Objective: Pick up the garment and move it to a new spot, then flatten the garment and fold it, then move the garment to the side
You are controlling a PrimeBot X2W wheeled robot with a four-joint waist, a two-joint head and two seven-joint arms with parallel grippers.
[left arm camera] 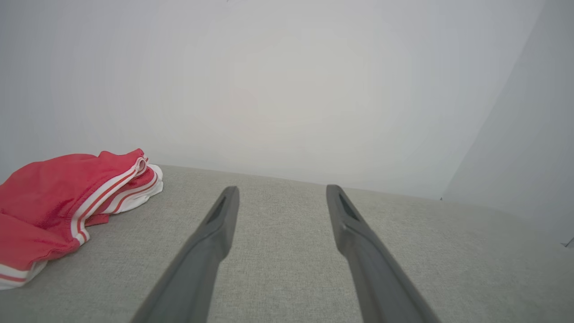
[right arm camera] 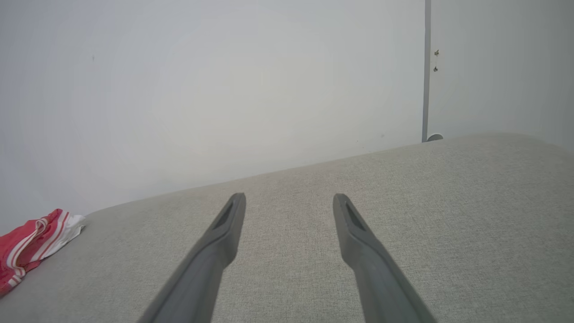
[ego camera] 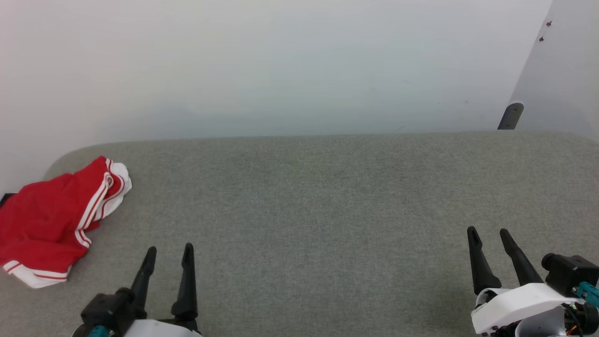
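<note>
The garment [ego camera: 47,220] is bright red with white edges and red-and-white stripe trim. It lies crumpled at the far left of the grey fabric surface [ego camera: 318,196], partly over that edge. My left gripper [ego camera: 169,250] stands open at the lower left, to the right of the garment and apart from it, nothing between its fingers. The left wrist view has the garment [left arm camera: 54,202] left of the open left gripper [left arm camera: 280,190]. My right gripper [ego camera: 488,232] is open at the lower right, far from the garment. In the right wrist view the garment [right arm camera: 27,246] sits at the left edge, well away from the right gripper [right arm camera: 289,198].
A white wall [ego camera: 281,65] rises right behind the grey surface. At the back right a wall corner holds a dark grey bracket [ego camera: 511,116]. The surface's back left corner is rounded.
</note>
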